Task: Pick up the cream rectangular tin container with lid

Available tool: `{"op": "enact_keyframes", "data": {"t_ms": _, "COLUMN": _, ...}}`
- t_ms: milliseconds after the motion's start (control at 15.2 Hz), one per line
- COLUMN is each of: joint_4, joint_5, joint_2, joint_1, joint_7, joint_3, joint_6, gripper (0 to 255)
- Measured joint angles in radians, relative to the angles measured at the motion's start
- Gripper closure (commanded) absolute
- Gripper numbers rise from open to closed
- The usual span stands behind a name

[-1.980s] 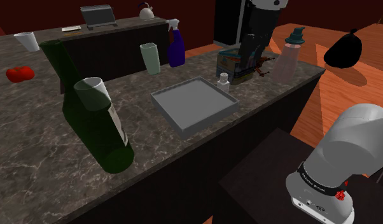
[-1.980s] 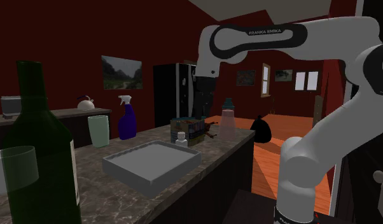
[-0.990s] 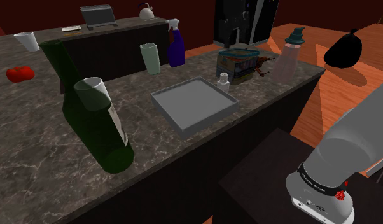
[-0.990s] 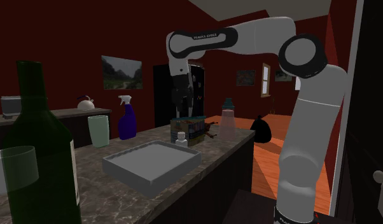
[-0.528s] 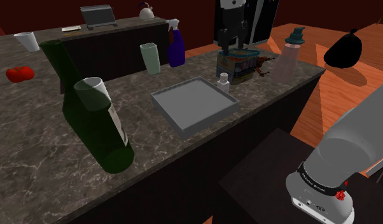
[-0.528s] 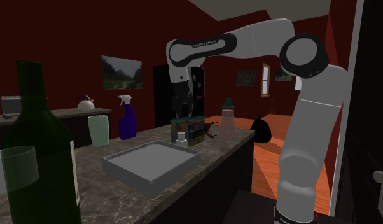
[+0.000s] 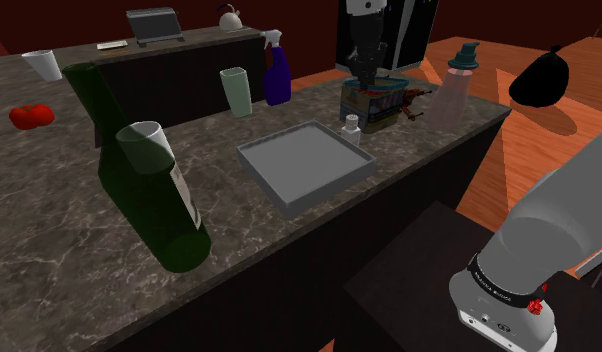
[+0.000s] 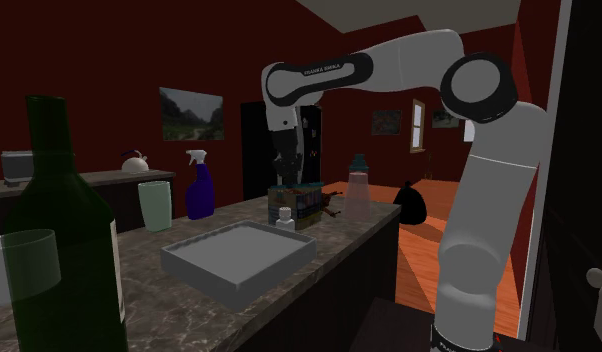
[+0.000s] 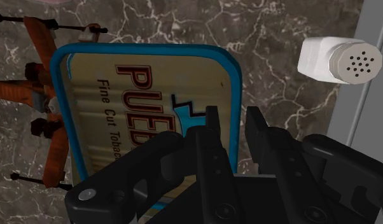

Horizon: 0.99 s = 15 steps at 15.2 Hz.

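While the gripper (image 9: 233, 124) is pointing down at the counter (image 9: 279, 32), its jaws are standing open, only a little apart, and they are straddling one long edge of the tin (image 9: 139, 89). One finger (image 9: 212, 137) is sitting over the cream lid, the other is sitting just outside the blue rim, and the rim is showing in the gap between them. The tin is lying flat under the jaws with its lid on and its dark red lettering facing up. On the outer finger's side, a white shaker (image 9: 340, 60) is standing near the tin, and a grey tray (image 9: 375, 146) is sitting just beyond the shaker. Across the tin from the jaws, a brown toy plane (image 9: 41, 102) is lying just beside the other long edge. In the second exterior view the gripper's tip is sitting right at the tin's top.
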Motion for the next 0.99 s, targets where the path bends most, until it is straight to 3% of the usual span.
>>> {"op": "enact_keyframes", "data": {"t_ms": 990, "joint_4": 0.213, "joint_5": -0.002, "joint_2": 0.047, "joint_1": 0.000, "joint_7": -0.012, "joint_3": 0.003, "joint_6": -0.169, "gripper": 255}}
